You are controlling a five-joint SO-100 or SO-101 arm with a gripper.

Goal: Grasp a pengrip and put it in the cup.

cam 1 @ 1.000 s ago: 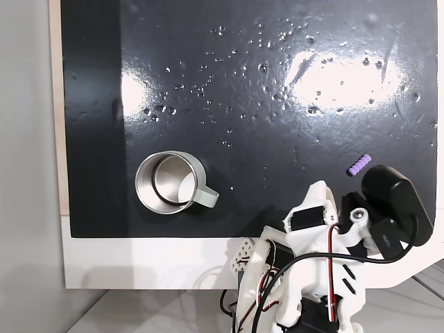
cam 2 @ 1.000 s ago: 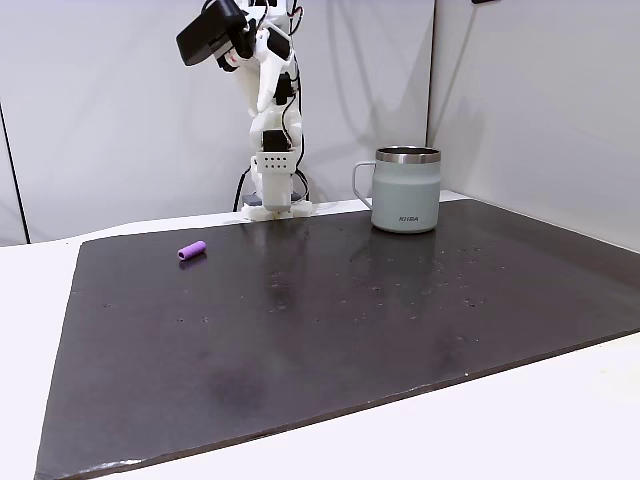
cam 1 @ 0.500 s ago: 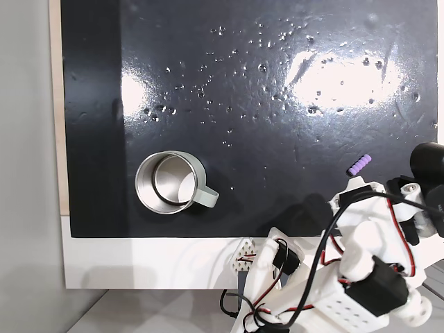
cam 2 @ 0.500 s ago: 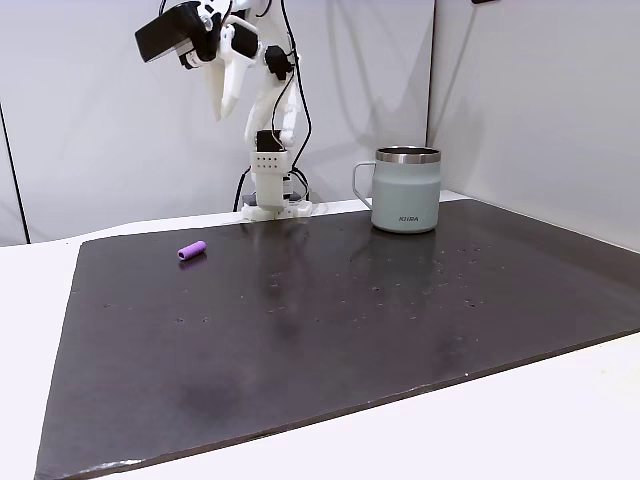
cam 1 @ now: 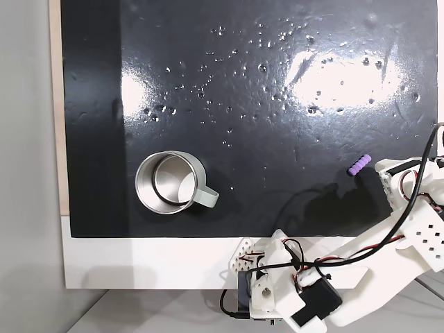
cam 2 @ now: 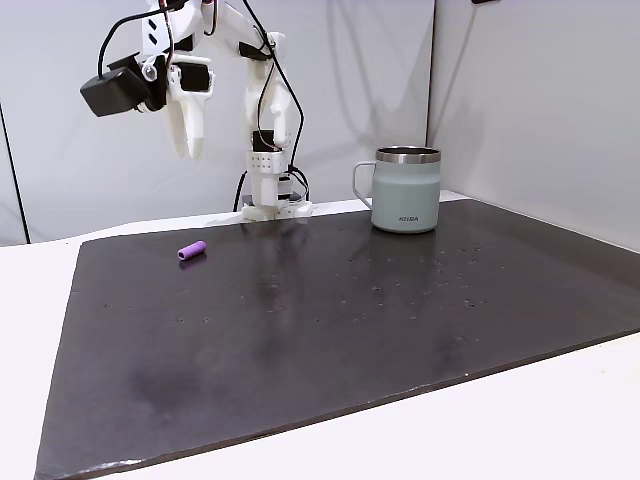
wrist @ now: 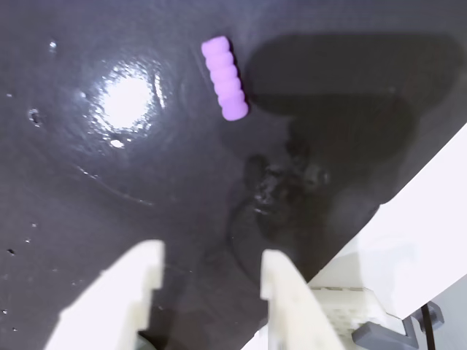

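The pengrip [cam 1: 359,165] is a small light-purple ribbed cylinder lying on the black mat near its right edge in a fixed view. It also lies at the mat's left back [cam 2: 192,250]. The cup [cam 1: 170,182], steel inside and pale grey-green outside, stands upright far from it, at the mat's back right [cam 2: 406,190]. My gripper [cam 2: 187,148] hangs high above the pengrip, pointing down. In the wrist view the pengrip [wrist: 224,77] lies ahead of the gripper [wrist: 211,266], whose white fingers [wrist: 139,271] stand apart with nothing between them.
The black mat [cam 1: 277,104] is glossy, with glare patches and small specks. It rests on a white table [cam 2: 520,440]. My arm's base [cam 2: 266,195] stands at the mat's back edge, between pengrip and cup. A white wall panel [cam 2: 540,100] rises behind the cup.
The arm has swung out from above its base toward the pengrip's side. The gripper has come lower and now points down over the pengrip. Cup and pengrip have not moved.
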